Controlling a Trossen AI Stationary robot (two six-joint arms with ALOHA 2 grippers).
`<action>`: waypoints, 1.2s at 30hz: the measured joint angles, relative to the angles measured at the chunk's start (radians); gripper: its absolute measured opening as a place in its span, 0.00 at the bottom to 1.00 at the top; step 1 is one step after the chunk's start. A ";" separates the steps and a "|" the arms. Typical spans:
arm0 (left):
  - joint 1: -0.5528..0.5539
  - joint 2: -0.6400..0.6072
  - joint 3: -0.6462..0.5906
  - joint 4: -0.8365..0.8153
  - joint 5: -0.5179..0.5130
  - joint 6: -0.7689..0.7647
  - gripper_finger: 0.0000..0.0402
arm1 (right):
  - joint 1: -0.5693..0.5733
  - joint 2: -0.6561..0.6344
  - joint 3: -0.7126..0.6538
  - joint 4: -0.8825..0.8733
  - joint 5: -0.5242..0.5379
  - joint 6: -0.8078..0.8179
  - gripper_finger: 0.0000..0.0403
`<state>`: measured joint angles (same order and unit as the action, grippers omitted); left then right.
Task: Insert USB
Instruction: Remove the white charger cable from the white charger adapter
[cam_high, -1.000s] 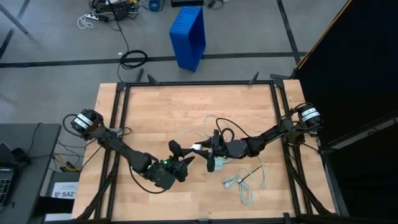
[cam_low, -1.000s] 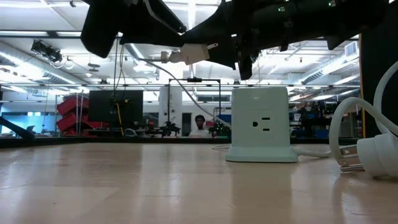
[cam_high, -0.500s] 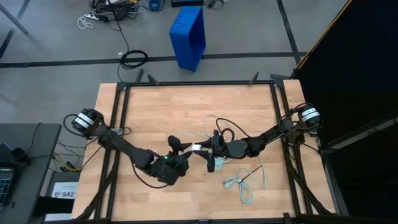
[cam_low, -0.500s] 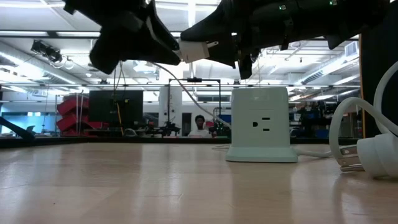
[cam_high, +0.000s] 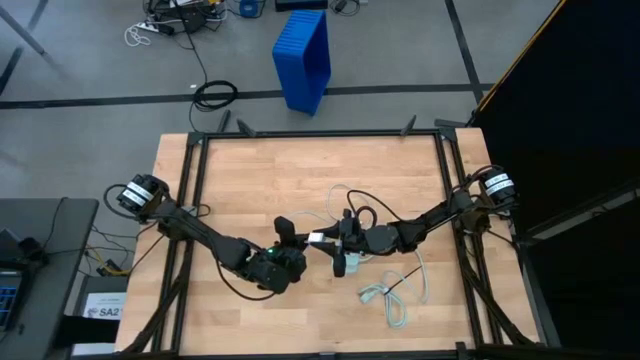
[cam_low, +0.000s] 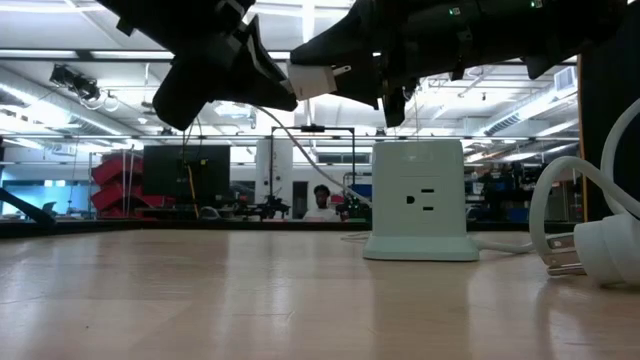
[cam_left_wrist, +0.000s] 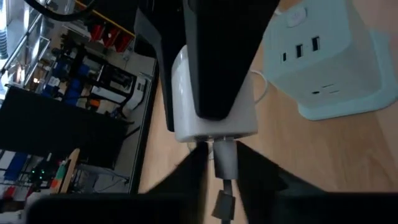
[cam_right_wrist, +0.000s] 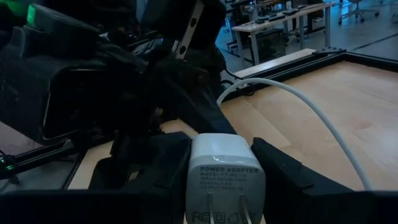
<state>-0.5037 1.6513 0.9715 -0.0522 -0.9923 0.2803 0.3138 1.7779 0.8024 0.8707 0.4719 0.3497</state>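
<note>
Left gripper (cam_high: 292, 243) is clenching the long thin white USB cable (cam_left_wrist: 225, 158) at its plug, mid-frame above the wooden table (cam_high: 250, 180). Right gripper (cam_high: 325, 238) is gripping a small white power adapter (cam_right_wrist: 225, 171) — plug seated in it. Pale green charger block (cam_low: 418, 200) is standing just right; the left half of the table is lying empty.

A wooden table (cam_high: 250, 170) with a black frame holds a pale boxy charger block (cam_low: 418, 200). Beside it lies a thick white cord (cam_high: 392, 300) with a grey plug (cam_low: 600, 250).
</note>
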 joint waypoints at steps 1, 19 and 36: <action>0.000 0.000 0.000 0.000 -0.007 0.002 0.04 | 0.000 0.000 0.000 0.001 0.003 0.005 0.29; -0.009 -0.003 -0.001 -0.126 -0.048 -0.047 0.00 | 0.050 -0.116 0.000 -0.197 0.164 -0.016 0.29; 0.105 -0.064 -0.124 -0.277 0.219 -0.286 0.00 | 0.069 -0.231 -0.002 -0.665 0.470 0.092 0.29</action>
<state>-0.3988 1.5878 0.8473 -0.3290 -0.7734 -0.0060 0.3826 1.5465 0.8001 0.2058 0.9415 0.4418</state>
